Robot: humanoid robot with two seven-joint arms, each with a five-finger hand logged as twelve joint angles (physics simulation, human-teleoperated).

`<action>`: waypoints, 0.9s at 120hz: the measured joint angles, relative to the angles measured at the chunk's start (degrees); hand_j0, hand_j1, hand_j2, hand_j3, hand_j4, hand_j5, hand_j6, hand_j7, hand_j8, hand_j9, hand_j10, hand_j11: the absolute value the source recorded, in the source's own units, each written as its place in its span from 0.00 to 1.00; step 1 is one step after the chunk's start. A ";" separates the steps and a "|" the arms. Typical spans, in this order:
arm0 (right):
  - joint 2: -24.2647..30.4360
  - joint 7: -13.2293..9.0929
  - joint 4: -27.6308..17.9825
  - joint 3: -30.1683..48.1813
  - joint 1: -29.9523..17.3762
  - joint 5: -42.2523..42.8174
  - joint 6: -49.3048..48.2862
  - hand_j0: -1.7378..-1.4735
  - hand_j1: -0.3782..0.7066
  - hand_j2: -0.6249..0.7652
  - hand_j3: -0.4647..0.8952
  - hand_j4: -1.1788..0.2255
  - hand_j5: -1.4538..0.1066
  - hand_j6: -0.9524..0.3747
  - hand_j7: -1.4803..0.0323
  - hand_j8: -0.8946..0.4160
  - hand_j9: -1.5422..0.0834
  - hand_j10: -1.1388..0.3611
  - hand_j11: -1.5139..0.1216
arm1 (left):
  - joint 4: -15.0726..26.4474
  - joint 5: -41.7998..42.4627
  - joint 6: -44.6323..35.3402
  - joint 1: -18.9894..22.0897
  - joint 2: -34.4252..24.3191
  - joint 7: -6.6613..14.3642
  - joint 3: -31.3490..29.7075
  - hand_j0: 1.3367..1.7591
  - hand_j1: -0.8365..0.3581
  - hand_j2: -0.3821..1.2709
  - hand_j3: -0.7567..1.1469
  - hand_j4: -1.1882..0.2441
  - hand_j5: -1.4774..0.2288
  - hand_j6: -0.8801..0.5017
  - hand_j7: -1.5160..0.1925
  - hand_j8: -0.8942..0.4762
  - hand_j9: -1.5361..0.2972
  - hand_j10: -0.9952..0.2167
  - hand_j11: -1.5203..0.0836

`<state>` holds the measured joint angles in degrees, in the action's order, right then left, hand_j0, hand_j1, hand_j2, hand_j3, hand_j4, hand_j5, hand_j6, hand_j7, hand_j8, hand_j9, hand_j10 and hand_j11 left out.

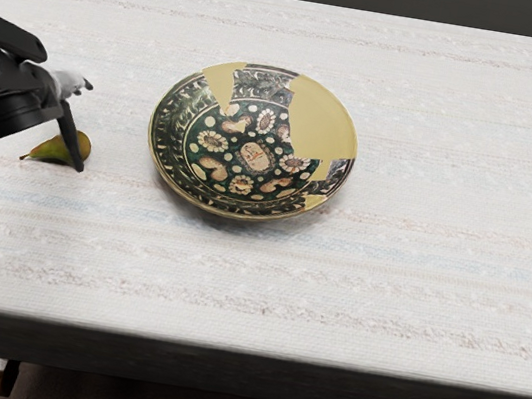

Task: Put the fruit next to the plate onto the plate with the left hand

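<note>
A small green-yellow pear (54,149) lies on the table left of the plate, its stem pointing left. My left hand (58,106) comes in from the left edge and hovers right over the pear. One dark finger (72,137) reaches down across the fruit's right side while another finger (72,83) points right; nothing is grasped. The ornate round plate (170,134), dark green with gold patches and floral medallions, sits at the table's centre, well to the right of the pear, with nothing on it.
The table (385,279) is covered with a pale woven cloth; its dark front edge (239,369) runs along the bottom. Two wooden feet show below the edge.
</note>
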<state>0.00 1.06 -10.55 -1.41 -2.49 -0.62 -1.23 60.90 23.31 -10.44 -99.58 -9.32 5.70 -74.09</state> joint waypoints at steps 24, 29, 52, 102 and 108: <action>0.00 0.02 0.01 0.00 -0.02 0.00 0.00 0.30 0.04 0.45 0.34 0.83 0.92 0.71 0.97 0.67 0.94 0.75 0.92 | -0.07 0.00 0.51 1.48 0.00 -0.06 1.95 0.76 0.92 0.24 0.40 0.78 0.81 0.58 0.83 0.60 0.79 0.76 0.89; 0.00 0.02 0.01 0.00 -0.01 0.00 0.00 0.30 0.04 0.45 0.34 0.83 0.92 0.71 0.97 0.67 0.94 0.75 0.92 | -0.07 -0.10 0.48 1.68 -0.08 -0.05 2.06 0.76 0.92 0.24 0.40 0.78 0.81 0.58 0.83 0.60 0.79 0.76 0.89; 0.00 0.00 0.00 0.00 0.01 0.00 0.00 0.30 0.04 0.45 0.34 0.83 0.92 0.71 0.97 0.67 0.94 0.75 0.92 | 0.01 -2.31 0.08 1.55 -0.09 0.21 1.15 0.76 0.92 0.24 0.40 0.78 0.81 0.58 0.83 0.60 0.79 0.76 0.89; 0.00 0.00 0.01 0.00 0.00 0.00 0.00 0.30 0.04 0.45 0.34 0.83 0.92 0.71 0.97 0.67 0.94 0.75 0.92 | 0.04 -5.15 0.03 3.75 0.09 0.49 0.40 0.76 0.87 0.25 0.40 0.74 0.77 0.55 0.79 0.56 0.75 0.72 0.85; 0.00 0.00 0.00 0.00 0.00 0.00 0.00 0.30 0.04 0.45 0.34 0.83 0.92 0.71 0.97 0.67 0.94 0.75 0.92 | 0.03 -5.14 -0.02 3.78 0.09 0.48 0.38 0.76 0.86 0.25 0.40 0.74 0.77 0.54 0.79 0.56 0.75 0.71 0.84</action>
<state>0.00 1.06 -10.54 -1.41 -2.49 -0.62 -1.23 60.93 18.17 -10.46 -95.80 -9.23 6.18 -73.70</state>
